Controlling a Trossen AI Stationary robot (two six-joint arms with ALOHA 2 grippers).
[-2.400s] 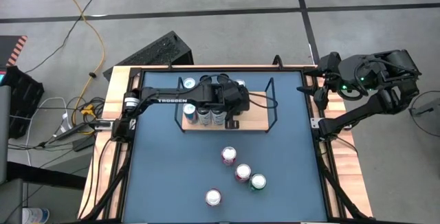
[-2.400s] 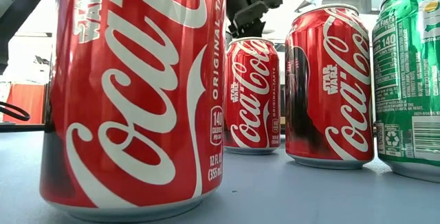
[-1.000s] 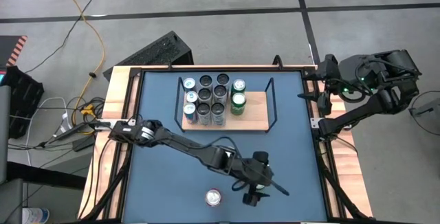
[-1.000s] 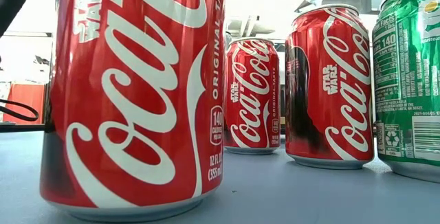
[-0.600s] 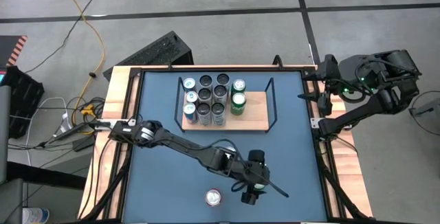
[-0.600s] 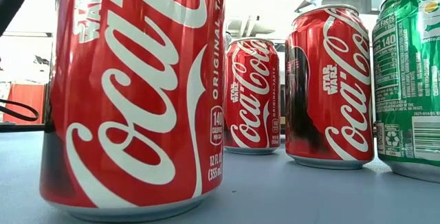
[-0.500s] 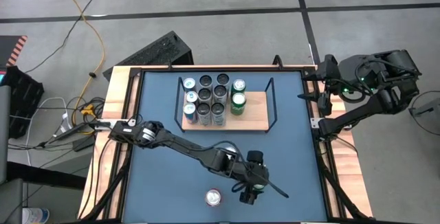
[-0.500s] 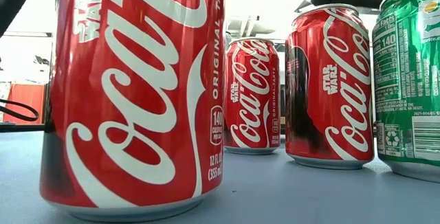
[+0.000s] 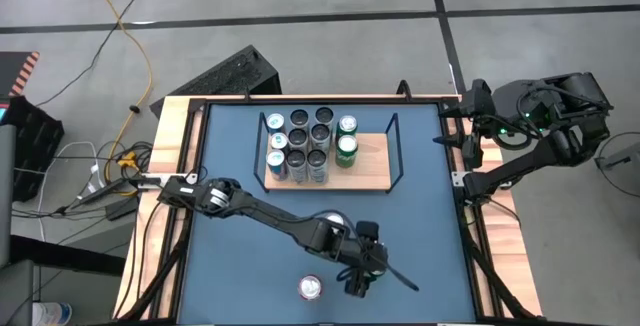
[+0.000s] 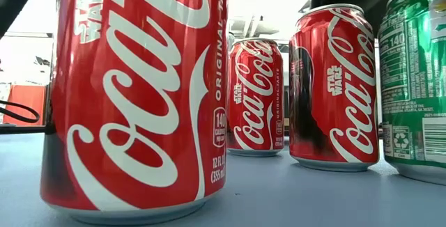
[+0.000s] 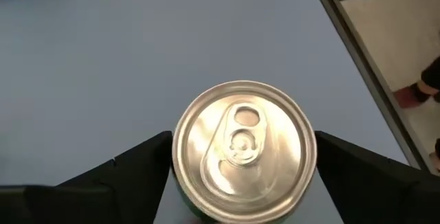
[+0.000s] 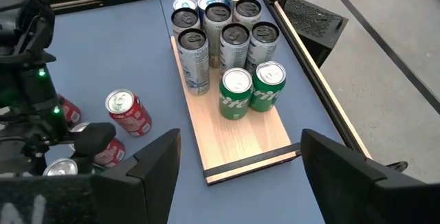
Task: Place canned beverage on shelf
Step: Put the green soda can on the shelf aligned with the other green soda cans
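Note:
A green canned beverage stands upright on the blue table, its silver lid up; the low view shows it at the right edge. My left gripper hangs over it near the table's front middle, open, one finger on each side of the can's top. The shelf, a light-wood board in a black wire frame, lies at the far middle and carries several dark cans and two green cans. My right gripper waits open above the table's far right corner, holding nothing. My left gripper comes at the green can from above, its fingers pointing down on two opposite sides of the can's upper wall. The lid hides the spots beside the fingers, so I cannot tell whether they touch it. The can stands upright on the table.
Three red cola cans stand close by: one near the front edge, which fills the low view's left, and two more beside the green can. The board's right part is bare wood.
My left gripper has come down over the green can and gone far toward the table's front edge; in the low view its dark body has sunk into the top right, above the cans. The right arm has kept still.

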